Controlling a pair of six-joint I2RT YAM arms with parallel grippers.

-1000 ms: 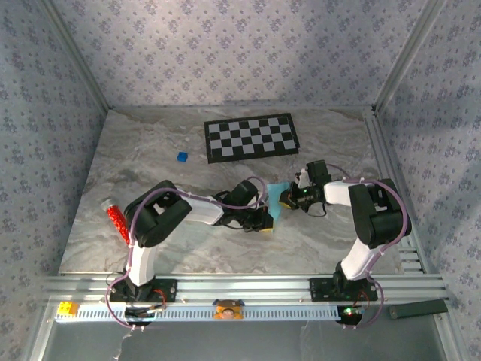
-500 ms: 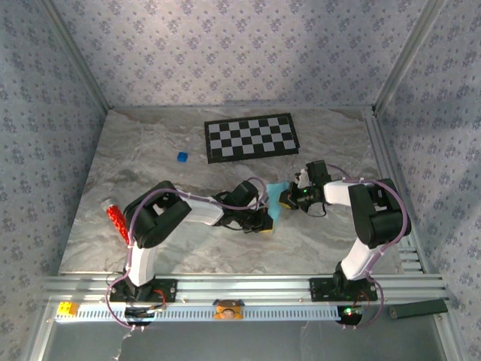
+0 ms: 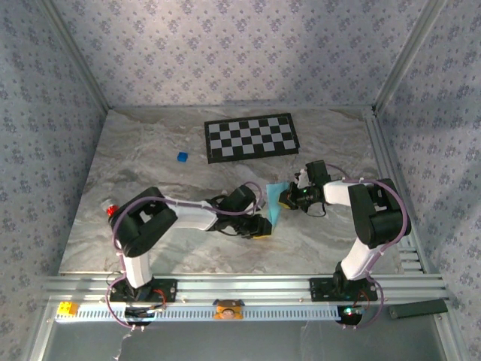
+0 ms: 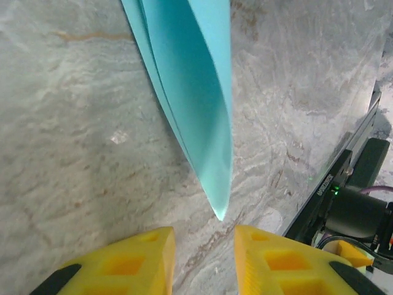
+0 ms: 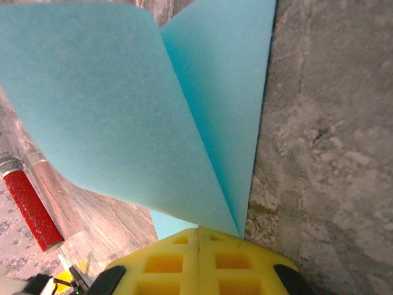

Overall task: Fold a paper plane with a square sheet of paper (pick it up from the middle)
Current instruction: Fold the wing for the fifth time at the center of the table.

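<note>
In the top external view, a thin light-blue square sheet of paper point(image 3: 276, 201), folded to a slim pointed shape, was seen near the middle of the grey marbled counter point(image 3: 150, 158), between the two arms. The right tool point(image 3: 288, 199) was set against the sheet's right edge, touching it. The left tool point(image 3: 261, 226) was placed just beside the sheet's near tip, at its lower left. A black-and-white checkerboard point(image 3: 250, 137) was laid well apart at the far side, with a tiny dark-blue cube point(image 3: 181, 156) near its left edge.

In the left wrist view, the left tool point(image 4: 204, 261) was shown with its yellow fingers point(image 4: 138, 261) standing apart and nothing gripped between them. The sheet point(image 4: 196, 92) was seen ahead of the gap, doubled in layers. Its pointed tip was directed toward the gap and stopped just short of the fingertips, untouched by them. The marbled counter point(image 4: 73, 153) was seen beneath.

In the right wrist view, the right tool point(image 5: 198, 236) was shown with its yellow fingers point(image 5: 239, 264) pressed together and clamped on the sheet's near corner, where the layers meet. From the fingertips the sheet point(image 5: 110, 104) was fanned outward, its two layers parted along a crease. A red cylinder with a silver end point(image 5: 31, 206) was seen at the lower left, past the sheet's edge.
</note>
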